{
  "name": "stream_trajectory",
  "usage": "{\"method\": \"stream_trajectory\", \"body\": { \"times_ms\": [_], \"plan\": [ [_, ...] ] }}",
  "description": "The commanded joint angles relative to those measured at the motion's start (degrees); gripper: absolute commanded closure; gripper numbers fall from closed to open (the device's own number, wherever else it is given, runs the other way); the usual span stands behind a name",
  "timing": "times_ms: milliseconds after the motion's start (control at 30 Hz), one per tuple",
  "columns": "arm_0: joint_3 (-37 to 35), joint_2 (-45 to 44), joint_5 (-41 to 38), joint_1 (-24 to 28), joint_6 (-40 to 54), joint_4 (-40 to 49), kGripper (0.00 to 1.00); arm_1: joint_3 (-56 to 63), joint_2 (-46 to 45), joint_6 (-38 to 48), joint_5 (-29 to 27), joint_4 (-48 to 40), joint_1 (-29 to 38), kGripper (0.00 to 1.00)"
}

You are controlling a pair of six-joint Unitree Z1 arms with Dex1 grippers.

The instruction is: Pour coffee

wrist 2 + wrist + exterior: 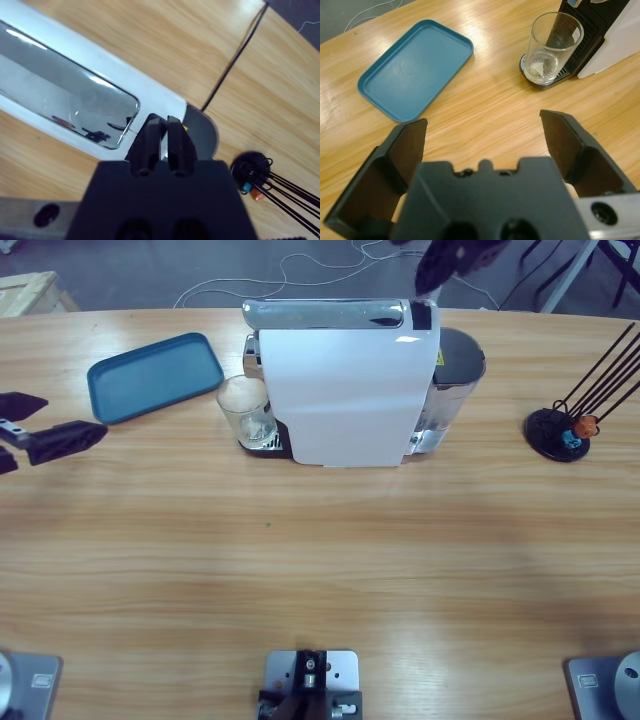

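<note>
A white coffee machine [345, 390] stands in the middle of the long wooden bench [320, 570]. It has a shiny silver lid [325, 312] on top and a grey water tank [455, 380] on its right side in the high view. A clear glass [245, 412] stands upright on the little drip tray at the left side of the machine, under the spout. The glass looks empty. A blue tray [155, 375] lies flat on the bench to the left of the glass, near it but not touching. The left hand [50, 437] is low at the left edge of the bench, apart from the tray and the glass. Its two black jaws are spread wide and hold nothing. In its own view the glass [552, 47] and the blue tray [415, 67] lie ahead of it. The right hand [432, 285] comes down from the top, at the right end of the silver lid. Its jaws are pressed together with nothing between them. A black stand [560, 432] with thin black rods sits far to the right.
</note>
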Motion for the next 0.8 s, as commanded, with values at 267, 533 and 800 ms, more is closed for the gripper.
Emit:
{"method": "stream_trajectory", "body": {
  "times_ms": [267,533,800],
  "plan": [
    [1.3,3.4,0.2,-0.3,-0.8,-1.0,0.023,19.3,-23.2,2.9,1.6,-7.7,0.7,0.0],
    [1.4,3.3,0.2,-0.3,-0.8,-1.0,0.022,19.7,-23.3,3.4,2.2,-7.2,0.7,0.0],
    [1.7,2.7,0.2,-0.3,-0.8,-1.4,0.013,20.9,-22.6,3.3,4.7,-6.4,0.7,0.0]
  ]
}}
